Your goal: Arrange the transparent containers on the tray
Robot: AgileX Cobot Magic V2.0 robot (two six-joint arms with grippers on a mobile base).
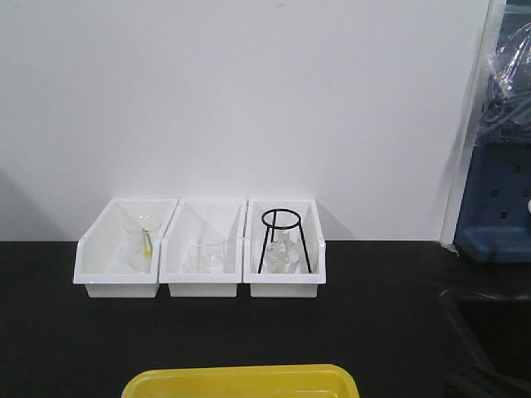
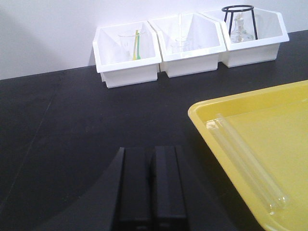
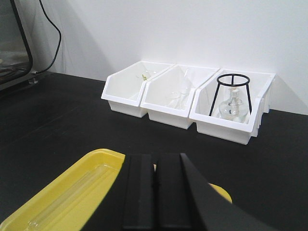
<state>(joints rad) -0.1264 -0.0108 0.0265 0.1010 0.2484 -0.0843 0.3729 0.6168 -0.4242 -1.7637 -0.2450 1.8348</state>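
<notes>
The yellow tray (image 1: 241,380) lies at the near edge of the black table. Two transparent containers (image 2: 243,159), slim glass tubes, lie side by side inside it along its left rim, open ends toward the bins. In the right wrist view the tubes (image 3: 65,198) show faintly on the tray (image 3: 96,156) floor. My left gripper (image 2: 151,150) is shut and empty, low over the table just left of the tray (image 2: 226,100). Shut and empty too, my right gripper (image 3: 155,156) hangs near the tray's right side, right of the tubes.
Three white bins (image 1: 203,286) stand in a row against the white wall. The left one holds a beaker with a green rod (image 1: 145,242), the middle one beakers, the right one a black tripod stand (image 1: 284,239) over a flask. A dark sink (image 1: 489,332) is at the right.
</notes>
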